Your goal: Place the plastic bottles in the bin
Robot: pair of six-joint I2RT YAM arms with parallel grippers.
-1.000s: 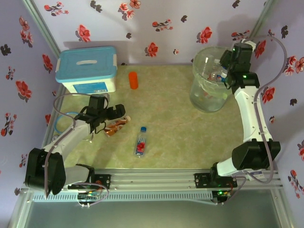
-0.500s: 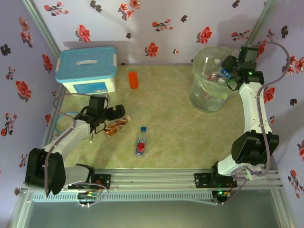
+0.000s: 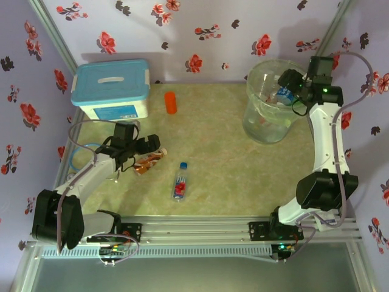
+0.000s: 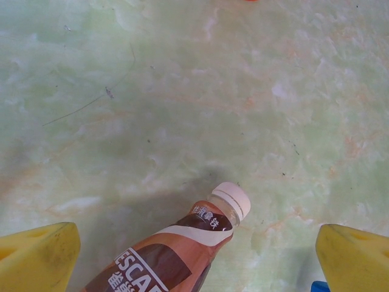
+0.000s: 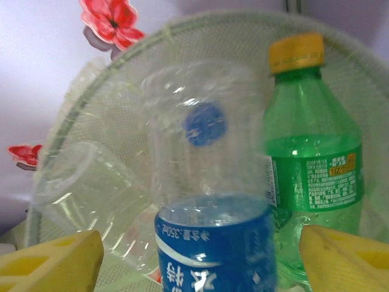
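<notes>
My right gripper [image 3: 285,91] hangs over the bin [image 3: 262,135], its jaws wide apart. Between them a clear bottle with a blue label [image 5: 213,243] shows blurred, with a gap on each side. Inside the bin [image 5: 200,36] stand a green bottle [image 5: 313,176] and a clear bottle [image 5: 91,194] lying on its side. My left gripper [image 3: 146,146] is open just above a brown-labelled bottle [image 4: 176,249] with a white cap, which lies on the table. A blue-capped, red-labelled bottle [image 3: 180,180] lies in the middle of the table. An orange bottle [image 3: 171,102] stands at the back.
A white box with a blue lid [image 3: 111,88] sits at the back left. A blue ring [image 3: 76,159] lies at the table's left edge. Flowered walls close in the back and both sides.
The right gripper has tilted and come down a little over the bin and its jaws have opened, letting go of the blue-labelled bottle. The left arm has stayed still.
</notes>
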